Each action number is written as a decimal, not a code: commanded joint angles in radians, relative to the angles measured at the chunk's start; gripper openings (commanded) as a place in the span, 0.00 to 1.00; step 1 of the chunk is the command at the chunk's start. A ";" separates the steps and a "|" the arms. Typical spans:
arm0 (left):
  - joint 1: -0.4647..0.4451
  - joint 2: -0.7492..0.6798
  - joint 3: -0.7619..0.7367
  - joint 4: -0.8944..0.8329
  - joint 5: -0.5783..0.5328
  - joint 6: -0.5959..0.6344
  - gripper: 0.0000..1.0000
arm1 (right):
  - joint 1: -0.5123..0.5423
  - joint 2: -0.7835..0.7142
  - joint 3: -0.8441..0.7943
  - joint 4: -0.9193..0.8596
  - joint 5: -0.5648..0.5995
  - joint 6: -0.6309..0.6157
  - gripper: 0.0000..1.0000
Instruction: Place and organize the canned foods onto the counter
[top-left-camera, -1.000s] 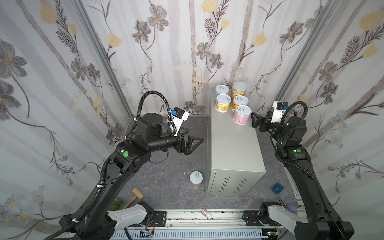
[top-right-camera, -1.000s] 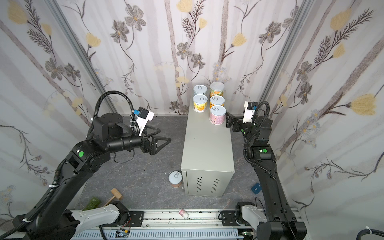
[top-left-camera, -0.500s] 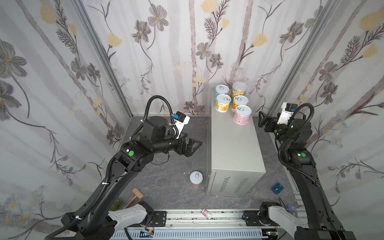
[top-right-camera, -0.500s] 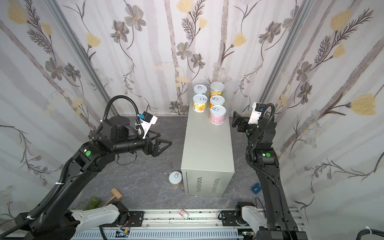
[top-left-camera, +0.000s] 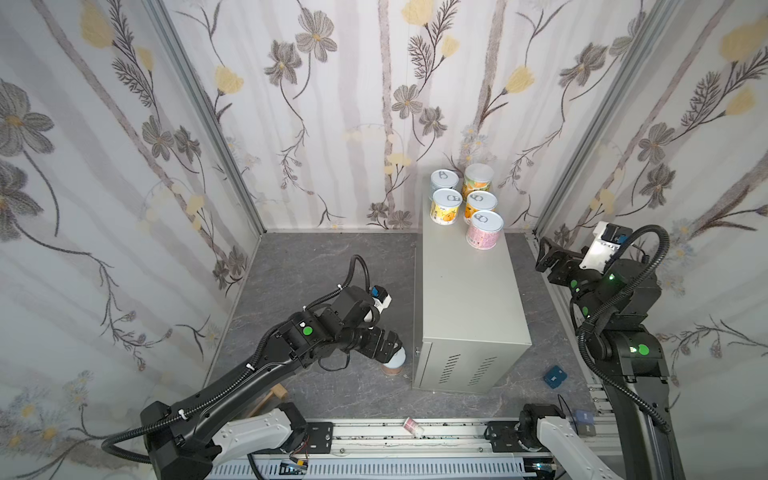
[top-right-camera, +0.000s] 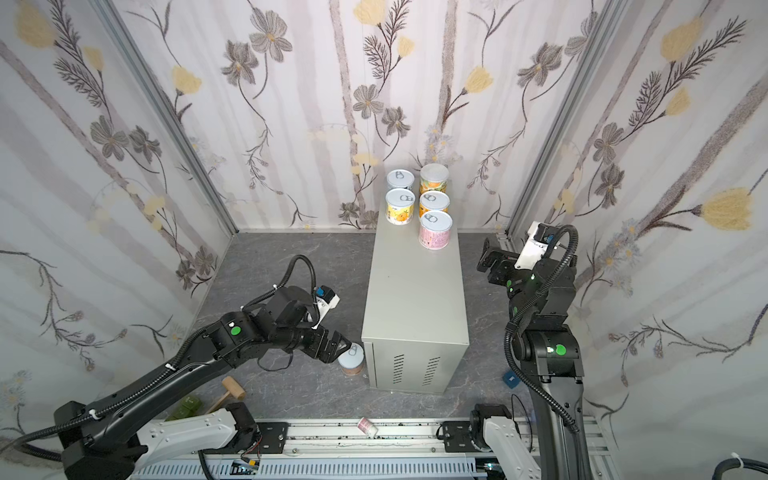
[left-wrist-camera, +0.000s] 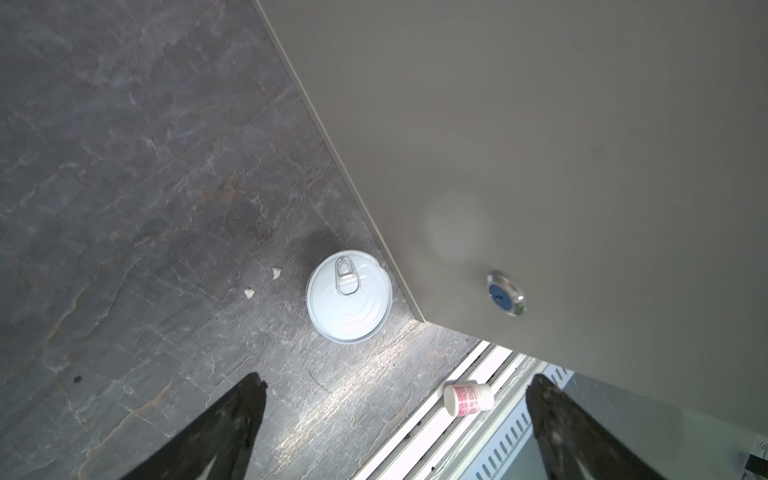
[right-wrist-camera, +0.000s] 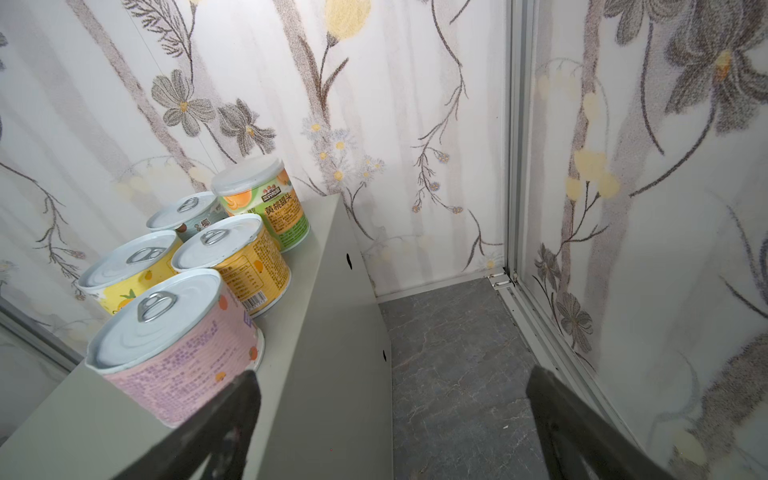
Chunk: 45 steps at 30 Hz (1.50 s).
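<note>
Five cans (top-left-camera: 480, 205) stand clustered at the far end of the tabletop (top-left-camera: 469, 299); the sixth can (left-wrist-camera: 349, 296) sits upright on the floor (left-wrist-camera: 124, 208) just beside its near corner. We see the left tool (left-wrist-camera: 397, 380) wide near that can, not touching; the right tool (right-wrist-camera: 392, 374) is wide, empty.

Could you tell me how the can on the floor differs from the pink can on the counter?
The floor can stands on the floor beside the counter; the pink can stands on top of it. The floor can is alone; the pink can has four cans behind it. The floor can's label looks peach, not pink. Both are upright with pull-tab lids.
</note>
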 joint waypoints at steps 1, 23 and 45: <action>-0.026 0.005 -0.083 0.087 -0.060 -0.084 1.00 | 0.001 -0.013 0.003 -0.039 -0.017 -0.019 1.00; -0.131 0.211 -0.410 0.628 -0.285 -0.048 1.00 | 0.012 -0.043 0.027 -0.066 -0.153 -0.071 1.00; -0.151 0.247 -0.514 0.830 -0.351 0.012 0.89 | 0.021 -0.054 0.016 -0.005 -0.201 -0.094 1.00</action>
